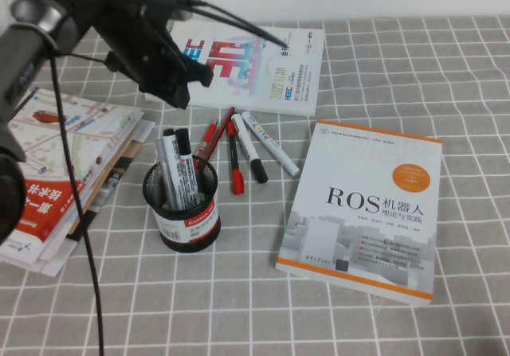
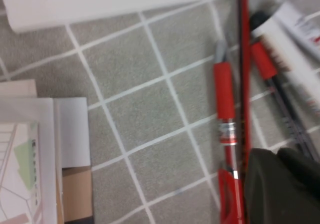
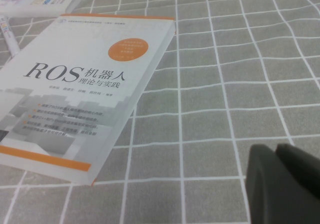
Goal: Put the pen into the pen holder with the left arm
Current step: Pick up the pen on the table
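Observation:
The red pen (image 1: 209, 139) lies on the grey checked cloth just behind the black mesh pen holder (image 1: 183, 217), beside a thin red stick, a black marker with a red cap (image 1: 234, 163) and two white markers (image 1: 253, 155). The holder has markers standing in it. My left gripper (image 1: 182, 93) hangs shut and empty above the cloth, behind and left of the pens. In the left wrist view the pen (image 2: 225, 96) lies right beside the shut gripper (image 2: 281, 156). My right gripper (image 3: 278, 150) is shut and empty over bare cloth, seen only in its wrist view.
A ROS book (image 1: 362, 205) lies to the right of the pens and also shows in the right wrist view (image 3: 85, 78). A white book (image 1: 255, 65) lies at the back. A stack of booklets (image 1: 64, 165) lies at the left, close to the holder.

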`<action>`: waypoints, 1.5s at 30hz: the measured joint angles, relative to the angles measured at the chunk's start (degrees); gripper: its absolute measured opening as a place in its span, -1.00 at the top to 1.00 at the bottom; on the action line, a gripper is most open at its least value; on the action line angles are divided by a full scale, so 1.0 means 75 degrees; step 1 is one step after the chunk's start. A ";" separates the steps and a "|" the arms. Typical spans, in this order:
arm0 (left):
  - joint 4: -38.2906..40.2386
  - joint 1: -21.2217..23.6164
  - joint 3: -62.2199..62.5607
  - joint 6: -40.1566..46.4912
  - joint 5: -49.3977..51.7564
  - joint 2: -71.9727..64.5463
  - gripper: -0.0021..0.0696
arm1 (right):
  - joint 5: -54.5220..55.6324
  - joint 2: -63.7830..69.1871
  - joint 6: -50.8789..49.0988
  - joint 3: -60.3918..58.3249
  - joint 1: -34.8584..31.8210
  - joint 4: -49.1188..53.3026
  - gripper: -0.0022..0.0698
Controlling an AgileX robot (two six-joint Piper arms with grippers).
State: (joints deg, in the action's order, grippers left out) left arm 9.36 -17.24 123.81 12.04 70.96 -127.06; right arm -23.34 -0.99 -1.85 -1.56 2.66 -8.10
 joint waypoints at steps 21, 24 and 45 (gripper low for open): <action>-0.0595 -0.0284 0.0000 0.0130 0.0000 -0.0685 0.82 | 0.0000 0.0000 0.0000 0.0000 0.0000 0.0000 0.98; -0.0595 -0.0284 0.0000 0.0177 0.0000 -0.0685 0.57 | 0.0000 0.0000 0.0000 0.0000 0.0000 0.0000 0.98; -0.0626 -0.0284 0.0017 0.0304 -0.0008 -0.1046 0.30 | 0.0000 0.0000 0.0000 0.0000 0.0000 0.0000 0.98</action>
State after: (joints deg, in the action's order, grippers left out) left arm 4.67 -19.37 123.94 14.32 70.90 -134.91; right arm -23.34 -0.99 -1.85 -1.56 2.66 -8.10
